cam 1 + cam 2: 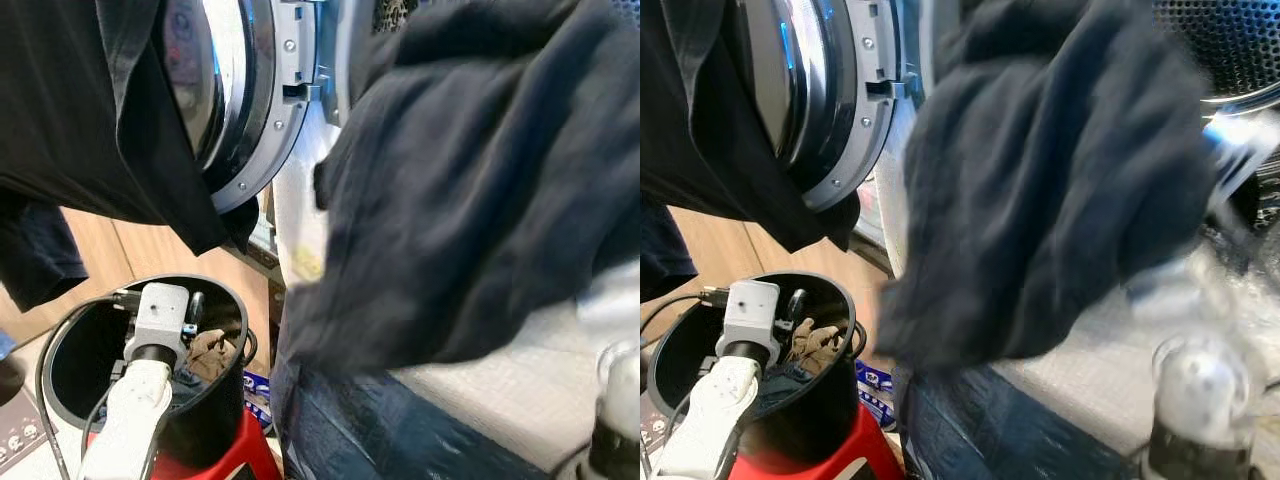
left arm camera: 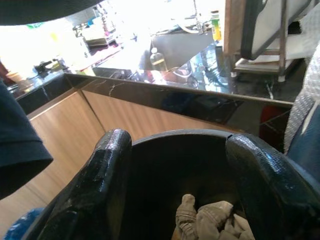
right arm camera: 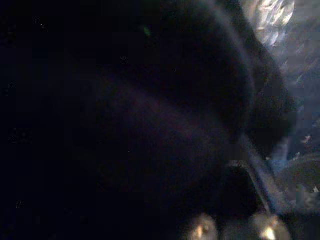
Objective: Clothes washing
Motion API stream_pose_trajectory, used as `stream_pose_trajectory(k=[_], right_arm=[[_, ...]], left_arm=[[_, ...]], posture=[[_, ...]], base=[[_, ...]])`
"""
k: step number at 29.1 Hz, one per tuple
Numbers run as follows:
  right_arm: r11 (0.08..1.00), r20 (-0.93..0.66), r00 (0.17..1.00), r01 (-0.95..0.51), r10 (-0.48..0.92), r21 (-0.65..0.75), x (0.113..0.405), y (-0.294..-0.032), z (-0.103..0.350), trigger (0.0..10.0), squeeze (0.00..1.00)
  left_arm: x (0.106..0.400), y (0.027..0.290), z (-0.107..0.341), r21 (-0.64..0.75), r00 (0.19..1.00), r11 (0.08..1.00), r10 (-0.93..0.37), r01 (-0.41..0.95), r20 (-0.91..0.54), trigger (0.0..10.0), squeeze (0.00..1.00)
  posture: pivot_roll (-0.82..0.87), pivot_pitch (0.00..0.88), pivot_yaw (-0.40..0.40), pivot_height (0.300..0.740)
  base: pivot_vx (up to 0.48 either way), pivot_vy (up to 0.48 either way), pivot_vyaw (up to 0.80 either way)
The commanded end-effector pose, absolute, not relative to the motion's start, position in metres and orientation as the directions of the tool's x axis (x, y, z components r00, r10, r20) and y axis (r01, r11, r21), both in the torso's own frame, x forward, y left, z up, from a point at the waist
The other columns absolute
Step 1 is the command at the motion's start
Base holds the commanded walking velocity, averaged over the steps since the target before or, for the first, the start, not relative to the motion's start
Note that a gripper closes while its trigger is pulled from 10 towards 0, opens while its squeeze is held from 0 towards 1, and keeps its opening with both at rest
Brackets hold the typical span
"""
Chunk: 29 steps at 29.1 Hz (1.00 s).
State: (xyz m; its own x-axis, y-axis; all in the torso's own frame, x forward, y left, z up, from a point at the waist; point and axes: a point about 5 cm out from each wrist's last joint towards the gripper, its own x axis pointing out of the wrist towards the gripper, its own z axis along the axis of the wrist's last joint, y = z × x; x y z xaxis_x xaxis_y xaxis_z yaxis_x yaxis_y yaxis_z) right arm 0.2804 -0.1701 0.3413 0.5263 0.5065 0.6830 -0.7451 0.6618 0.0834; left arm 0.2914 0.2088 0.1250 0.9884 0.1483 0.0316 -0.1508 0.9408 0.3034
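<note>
A large dark navy garment (image 1: 470,190) hangs in the air in front of the washer's drum (image 1: 1230,40), blurred. It drapes over my right arm (image 1: 1200,400) and hides the right gripper; the right wrist view shows dark cloth (image 3: 150,125) pressed close. My left gripper (image 2: 177,150) is open, its fingers (image 1: 195,310) dipped into a black bucket (image 1: 232,300). A beige cloth (image 2: 205,220) lies in the bucket just below the fingertips, untouched.
The washer's round door (image 1: 250,100) stands open at the upper left, with another black garment (image 1: 80,110) hanging over it. The bucket rests on a red stool (image 1: 235,455). Wooden cabinets (image 1: 150,250) stand behind, and dark blue wrap (image 1: 380,430) covers the washer's lower front.
</note>
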Motion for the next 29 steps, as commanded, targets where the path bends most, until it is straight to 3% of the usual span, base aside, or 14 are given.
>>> stream_pose_trajectory(k=[1, 6, 10, 12, 15, 16, 18, 19, 20, 24, 25, 26, 27, 29], right_arm=[[0.724, 0.711, 0.564, -0.68, 0.421, 0.11, 0.292, -0.183, 0.352, 0.0, 0.0], [0.851, 0.674, 0.664, -0.516, 0.325, 0.097, 0.333, -0.198, 0.393, 0.0, 0.0], [0.884, 0.663, 0.669, -0.466, 0.335, 0.024, 0.357, -0.193, 0.432, 0.0, 0.0], [0.921, 0.63, 0.726, -0.387, 0.277, 0.04, 0.372, -0.192, 0.448, 0.0, 0.0], [0.995, 0.58, 0.808, -0.096, 0.101, -0.04, 0.38, -0.197, 0.481, 0.0, 0.0], [0.993, 0.524, 0.85, 0.1, -0.052, -0.063, 0.384, -0.212, 0.474, 0.0, 0.0], [0.916, 0.459, 0.845, 0.376, -0.276, -0.142, 0.386, -0.237, 0.462, 0.0, 0.0], [0.872, 0.443, 0.829, 0.455, -0.342, -0.179, 0.385, -0.247, 0.457, 3.3, 0.0], [0.865, 0.431, 0.827, 0.469, -0.361, -0.176, 0.386, -0.251, 0.452, 10.0, 0.0], [0.905, 0.358, 0.874, 0.4, -0.328, -0.147, 0.395, -0.248, 0.433, 10.0, 0.0], [0.889, 0.337, 0.896, 0.381, -0.288, -0.253, 0.4, -0.241, 0.424, 10.0, 0.0], [0.889, 0.337, 0.896, 0.381, -0.288, -0.253, 0.4, -0.241, 0.424, 10.0, 0.0], [0.845, 0.311, 0.918, 0.359, -0.244, -0.396, 0.407, -0.232, 0.411, 10.0, 0.0], [0.82, 0.307, 0.926, 0.345, -0.219, -0.456, 0.409, -0.227, 0.407, 10.0, 0.0]], left_arm=[[0.294, 0.205, 0.126, 0.315, 0.989, 0.937, 0.144, -0.15, 0.043, 10.0, 0.0], [0.298, 0.202, 0.127, 0.315, 0.989, 0.938, 0.136, -0.147, 0.056, 10.0, 0.0], [0.3, 0.198, 0.125, 0.307, 0.99, 0.941, 0.13, -0.141, 0.055, 10.0, 0.0], [0.302, 0.192, 0.127, 0.3, 0.991, 0.945, 0.118, -0.132, 0.064, 10.0, 0.0], [0.306, 0.188, 0.129, 0.279, 0.992, 0.953, 0.108, -0.122, 0.067, 10.0, 0.0], [0.306, 0.187, 0.129, 0.274, 0.992, 0.954, 0.108, -0.124, 0.072, 10.0, 0.0], [0.307, 0.185, 0.13, 0.264, 0.991, 0.956, 0.111, -0.128, 0.079, 10.0, 0.0], [0.308, 0.185, 0.13, 0.263, 0.991, 0.956, 0.112, -0.129, 0.079, 10.0, 0.0], [0.307, 0.184, 0.13, 0.245, 0.99, 0.96, 0.116, -0.132, 0.077, 10.0, 0.0], [0.303, 0.182, 0.128, 0.215, 0.992, 0.969, 0.113, -0.122, 0.055, 10.0, 0.0], [0.302, 0.18, 0.126, 0.224, 0.994, 0.969, 0.099, -0.107, 0.049, 10.0, 0.0], [0.302, 0.18, 0.126, 0.224, 0.994, 0.969, 0.099, -0.107, 0.049, 10.0, 0.0], [0.299, 0.175, 0.124, 0.231, 0.997, 0.97, 0.07, -0.077, 0.037, 10.0, 0.0], [0.298, 0.173, 0.124, 0.231, 0.997, 0.97, 0.061, -0.068, 0.036, 10.0, 0.0]], posture=[[0.07, 0.0, -0.059, 0.74], [0.06, 0.0, -0.055, 0.74], [0.05, 0.0, -0.055, 0.74], [0.05, 0.0, -0.054, 0.74], [0.05, 0.0, -0.055, 0.74], [0.06, 0.0, -0.058, 0.74], [0.07, 0.0, -0.067, 0.74], [0.08, 0.0, -0.071, 0.74], [0.08, 0.0, -0.077, 0.74], [0.08, 0.0, -0.07, 0.74], [0.08, 0.0, -0.069, 0.74], [0.08, 0.0, -0.069, 0.74], [0.08, 0.0, -0.06, 0.74], [0.07, 0.0, -0.059, 0.74]], base=[[0.0, 0.0, 0.0], [0.0, 0.0, 0.0], [0.0, 0.0, 0.0], [0.0, 0.0, 0.0], [0.0, 0.0, 0.0], [0.0, 0.0, 0.0], [0.0, 0.0, 0.0], [0.0, 0.0, 0.0], [0.0, 0.0, 0.0], [0.0, 0.0, 0.0], [0.0, 0.0, 0.0], [0.0, 0.0, 0.0], [0.0, 0.0, 0.0], [0.0, 0.0, 0.0]])
